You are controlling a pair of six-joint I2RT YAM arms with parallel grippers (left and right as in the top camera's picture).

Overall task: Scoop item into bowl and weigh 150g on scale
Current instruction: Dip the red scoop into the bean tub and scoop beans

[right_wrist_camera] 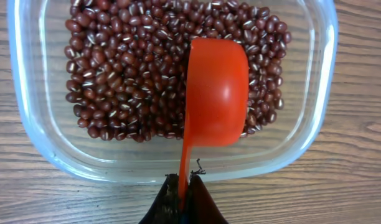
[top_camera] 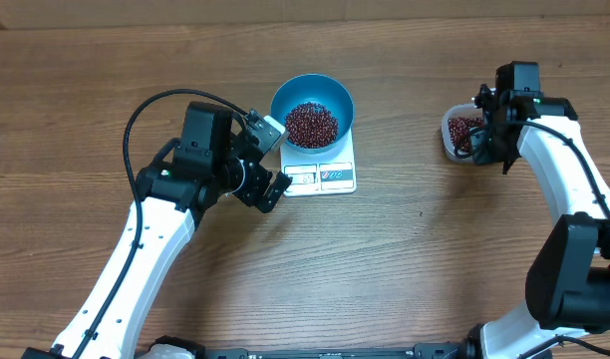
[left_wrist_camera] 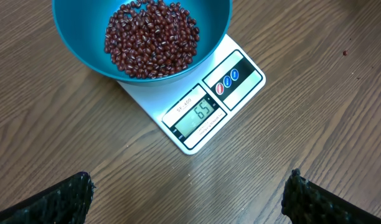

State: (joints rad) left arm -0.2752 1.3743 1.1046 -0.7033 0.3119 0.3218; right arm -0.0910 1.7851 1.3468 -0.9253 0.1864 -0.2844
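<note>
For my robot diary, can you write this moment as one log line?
left gripper: open, near scale | right gripper: shut on scoop, over tub beans | bowl: on scale, holds beans

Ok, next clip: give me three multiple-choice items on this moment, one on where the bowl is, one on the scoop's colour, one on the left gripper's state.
1. The blue bowl stands: A on the scale; B lifted in a gripper; C stacked in another bowl.
2. The scoop is: A green; B white; C orange-red.
3. The left gripper is: A shut on the blue bowl; B open and empty; C shut on the scoop.

1 A: the overhead view shows it resting on the white platform.
2 C: the right wrist view shows that colour plainly.
3 B: its jaws stand wide apart with nothing held.
</note>
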